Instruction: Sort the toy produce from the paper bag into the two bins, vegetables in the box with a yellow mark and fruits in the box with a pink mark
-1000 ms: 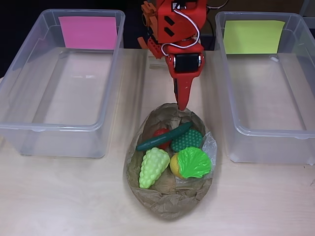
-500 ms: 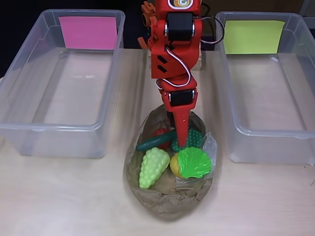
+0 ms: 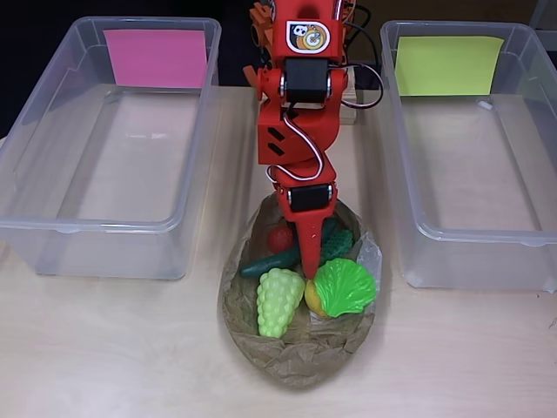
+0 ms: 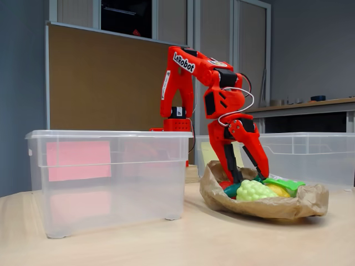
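The red gripper (image 3: 310, 261) reaches down into the paper bag (image 3: 296, 361), its two fingers spread apart in the fixed view (image 4: 247, 172), tips among the toys. Inside the bag lie green grapes (image 3: 278, 300), a cucumber (image 3: 268, 261), a red tomato (image 3: 279, 238), a lettuce leaf (image 3: 345, 287) and a yellow piece (image 3: 311, 299). The pink-marked box (image 3: 109, 148) sits left of the bag, the yellow-marked box (image 3: 470, 148) right.

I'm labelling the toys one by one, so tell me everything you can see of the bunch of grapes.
The bunch of grapes is pale yellow-green, glossy plastic by its look, moulded in small round bumps. It lies on its side in the open paper bag, wide end toward the arm, narrowing toward the camera's side. Its wide end meets the cucumber; the lettuce leaf lies to its right. The gripper points down just beside it.
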Tool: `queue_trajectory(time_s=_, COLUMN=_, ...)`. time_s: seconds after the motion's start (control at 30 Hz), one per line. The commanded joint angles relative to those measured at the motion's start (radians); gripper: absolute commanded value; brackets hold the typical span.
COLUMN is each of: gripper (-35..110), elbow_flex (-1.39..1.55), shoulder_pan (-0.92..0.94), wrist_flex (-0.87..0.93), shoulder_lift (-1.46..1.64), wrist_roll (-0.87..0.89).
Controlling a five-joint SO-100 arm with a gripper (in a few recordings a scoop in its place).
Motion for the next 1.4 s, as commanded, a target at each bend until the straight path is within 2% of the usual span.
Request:
queue_trajectory(time_s=0.0, gripper=27, elbow_flex=0.015, shoulder_pan=-0.002, wrist_flex=0.023, shoulder_lift=0.029, wrist_roll=-0.006)
queue_trajectory(time_s=0.3, gripper=27, elbow_flex=0.005, shoulder_pan=0.005, wrist_flex=0.152, shoulder_lift=0.118, wrist_roll=-0.009)
queue_trajectory(time_s=0.77, gripper=25, elbow_flex=-0.032, shoulder_pan=0.014, wrist_flex=0.043, shoulder_lift=-0.11, wrist_roll=0.037)
queue_trajectory(time_s=0.93, gripper=16, elbow_flex=-0.08, shoulder_pan=0.017, wrist_flex=0.052, shoulder_lift=-0.143, wrist_roll=0.038)
queue_trajectory(time_s=1.27, gripper=0, elbow_flex=-0.288, shoulder_pan=-0.014, wrist_flex=0.265, shoulder_lift=-0.106, wrist_roll=0.077)
queue_trajectory(time_s=1.37, gripper=0, elbow_flex=-0.337, shoulder_pan=-0.032, wrist_flex=0.334, shoulder_lift=-0.083, wrist_roll=0.098)
